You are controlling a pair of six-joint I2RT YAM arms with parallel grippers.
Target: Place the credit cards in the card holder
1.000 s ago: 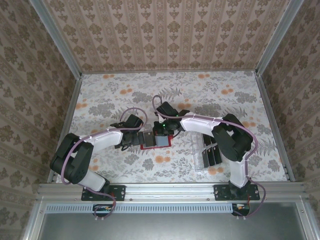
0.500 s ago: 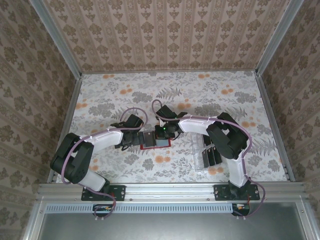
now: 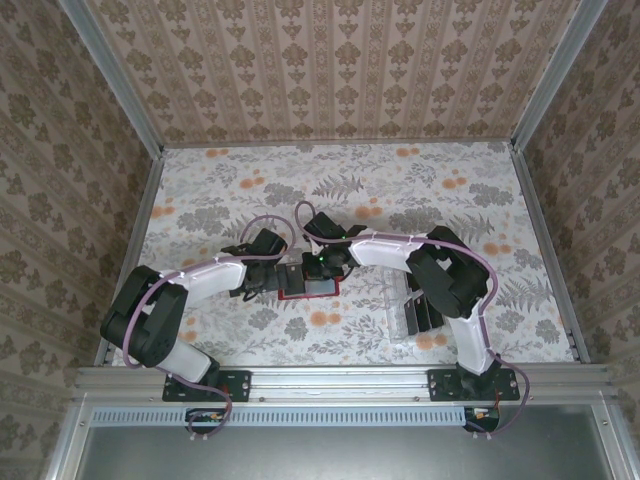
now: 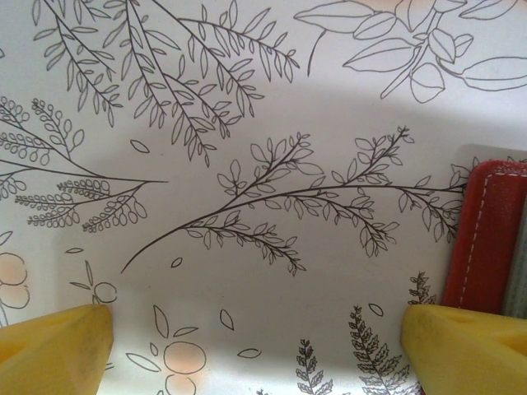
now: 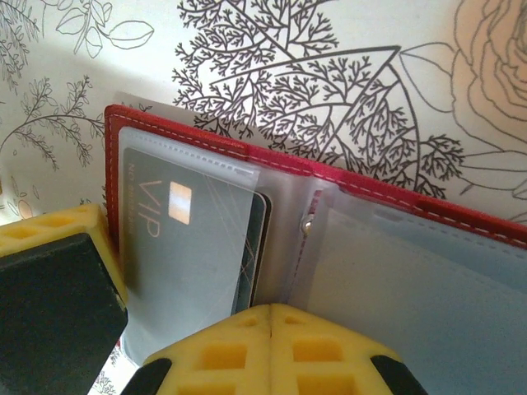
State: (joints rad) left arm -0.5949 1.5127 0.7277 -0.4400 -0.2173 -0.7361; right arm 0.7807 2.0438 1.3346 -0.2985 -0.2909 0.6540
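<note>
— Fern-and-blossom paper, matte and flat, covers the table [image 3: 250,190]. What sits nearest the arm bases?

— A clear plastic slotted tray [image 3: 402,315], at 4 o'clock from the table's centre. Thin black credit cards [image 3: 430,306] stand on edge in its slots.

— And the card holder?

— The card holder [image 3: 306,293] lies open at the centre (red, leathery, white stitching along the rim). Inside are glossy clear sleeves [image 5: 412,271], and one of them holds a dark VIP card [image 5: 181,239], tucked in flat.

— The grippers?

— The right gripper [image 5: 272,321] reaches in from 2 o'clock. Its ribbed yellow fingers are pressed together just over the sleeves, at the VIP card's lower edge. Whether they pinch anything, I cannot tell. The left gripper [image 4: 259,354] sits at the holder's 9 o'clock with its fingertips [image 4: 53,350] spread wide and bare paper between them. The holder's red edge lies just beyond its right fingertip.

— Farther back?

— Damask-patterned walls [image 3: 330,70].
</note>
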